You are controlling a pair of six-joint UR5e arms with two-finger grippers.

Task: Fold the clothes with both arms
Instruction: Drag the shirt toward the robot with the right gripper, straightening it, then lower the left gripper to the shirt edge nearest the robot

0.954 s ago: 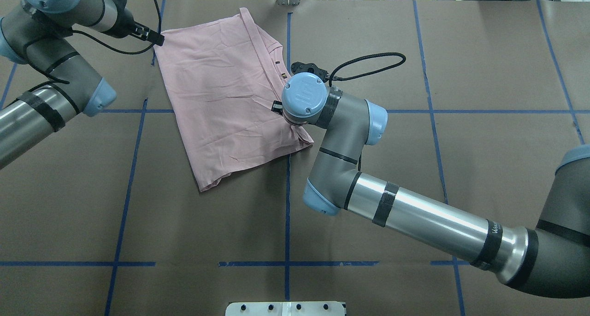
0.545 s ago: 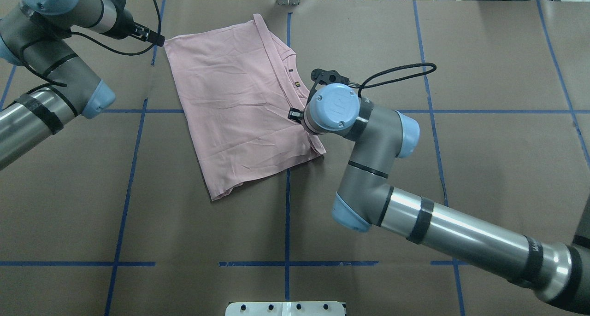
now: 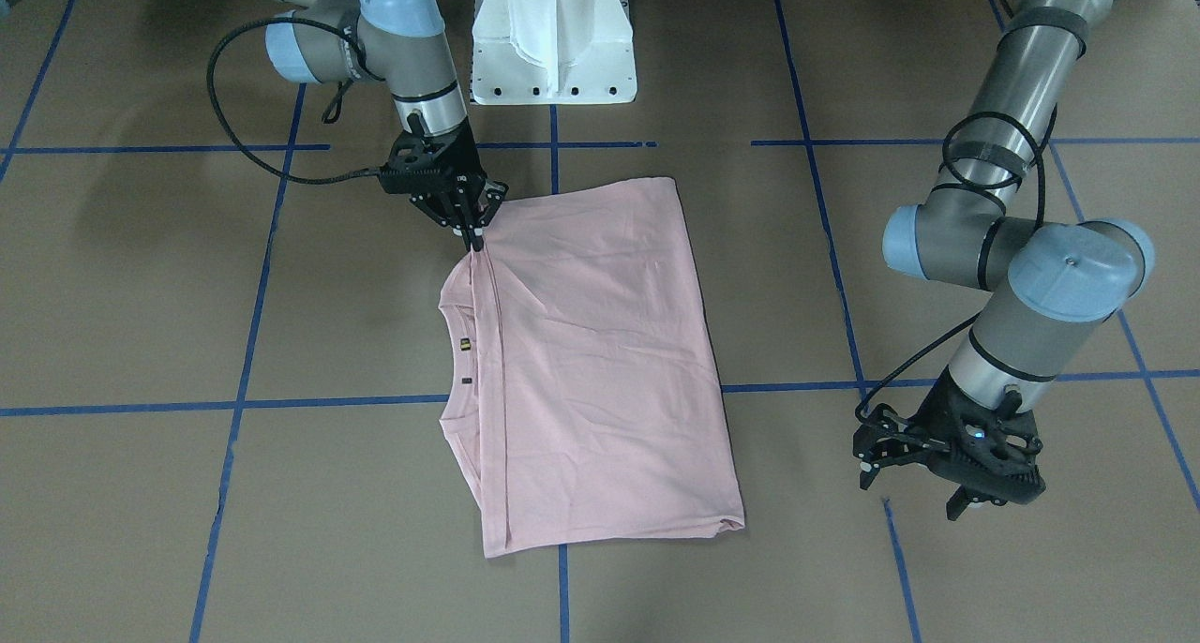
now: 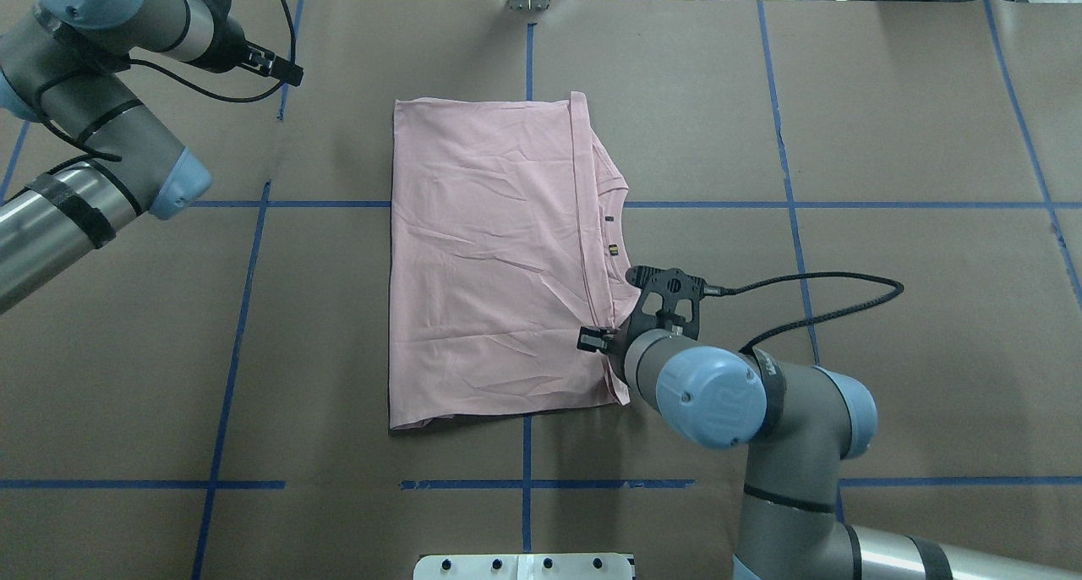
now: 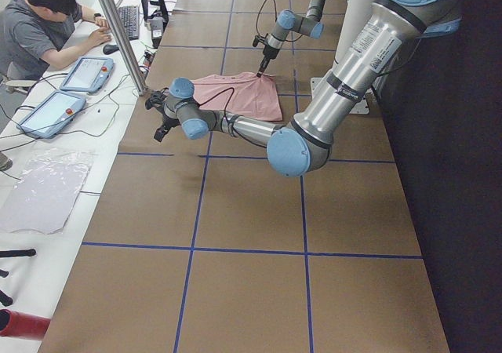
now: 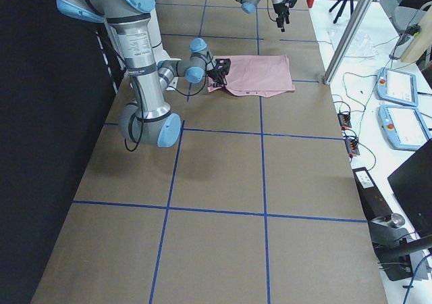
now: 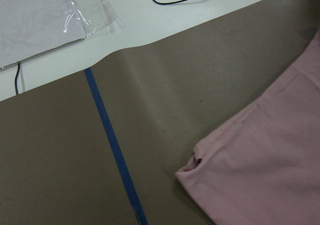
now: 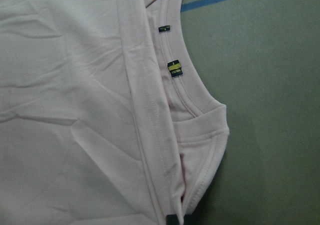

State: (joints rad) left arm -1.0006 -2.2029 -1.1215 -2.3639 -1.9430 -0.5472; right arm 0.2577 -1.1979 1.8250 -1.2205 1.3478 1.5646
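The pale pink T-shirt (image 4: 490, 259) lies folded into a flat rectangle on the brown table, square with the blue tape grid, its collar (image 8: 187, 92) on the robot's right side. My right gripper (image 4: 596, 341) is shut on the folded edge beside the collar, near the shirt's corner closest to the robot; in the front-facing view this right gripper (image 3: 475, 238) pinches the cloth low over the table. My left gripper (image 3: 909, 498) hangs open and empty past the shirt's far left corner, well apart from it. The left wrist view shows that shirt corner (image 7: 270, 170) lying flat.
The white pedestal base (image 3: 553, 34) stands at the robot's edge of the table. Beyond the far edge, a person (image 5: 47, 31) sits at a white bench with tablets (image 6: 395, 88), cables and a plastic bag (image 7: 35, 15). Blue tape lines (image 4: 527, 445) cross the table.
My right gripper has dragged the shirt toward the robot and to its right, turning it from askew to square with the grid. The left gripper stayed put; the shirt corner has moved away from it.
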